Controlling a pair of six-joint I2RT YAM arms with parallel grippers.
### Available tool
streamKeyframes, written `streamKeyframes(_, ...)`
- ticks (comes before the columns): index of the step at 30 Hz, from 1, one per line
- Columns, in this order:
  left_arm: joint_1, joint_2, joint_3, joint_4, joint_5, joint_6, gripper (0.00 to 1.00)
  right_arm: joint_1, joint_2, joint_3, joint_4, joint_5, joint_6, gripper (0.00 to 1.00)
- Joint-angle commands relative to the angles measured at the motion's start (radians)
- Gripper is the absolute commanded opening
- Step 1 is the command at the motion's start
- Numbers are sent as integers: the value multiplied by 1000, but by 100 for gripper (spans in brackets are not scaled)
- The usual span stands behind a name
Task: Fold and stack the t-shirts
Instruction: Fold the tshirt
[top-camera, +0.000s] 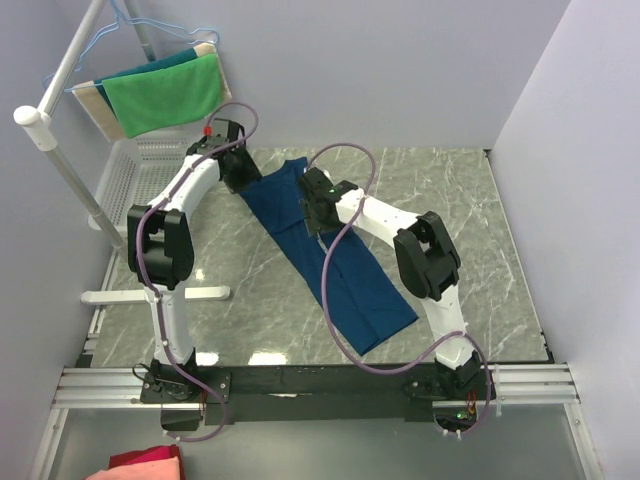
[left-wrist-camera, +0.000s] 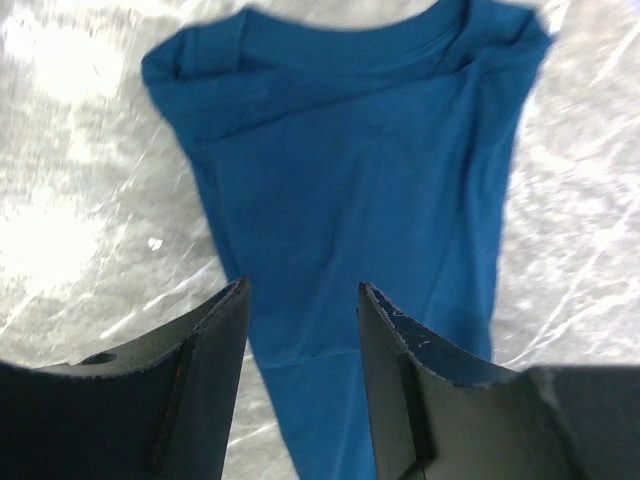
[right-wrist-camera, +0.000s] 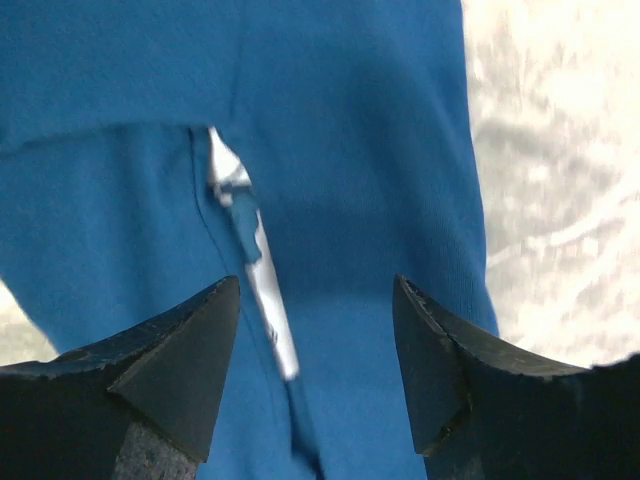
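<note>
Both open and empty, left gripper (left-wrist-camera: 302, 290) and right gripper (right-wrist-camera: 316, 285) hover over the limp navy t-shirt (top-camera: 370, 295), probably best pinched at its far-edge shoulders.

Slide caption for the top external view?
Left gripper and right gripper over a navy t-shirt folded into a long diagonal strip on the marble table; green cloth on the rack behind.
</note>
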Motion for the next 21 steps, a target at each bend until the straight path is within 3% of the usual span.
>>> streamKeyframes(1, -2, -83, -37, 7, -7, -1, 52, -4, -45, -33, 300, 3, -130, 70)
streamKeyframes(9, -2, -84, -41, 3, -6, 0, 52, -4, 42, 83, 352, -72, -183, 70)
streamKeyframes(21, -2, -124, -77, -9, 1, -3, 52, -53, 257, 367, 271, -227, -154, 74)
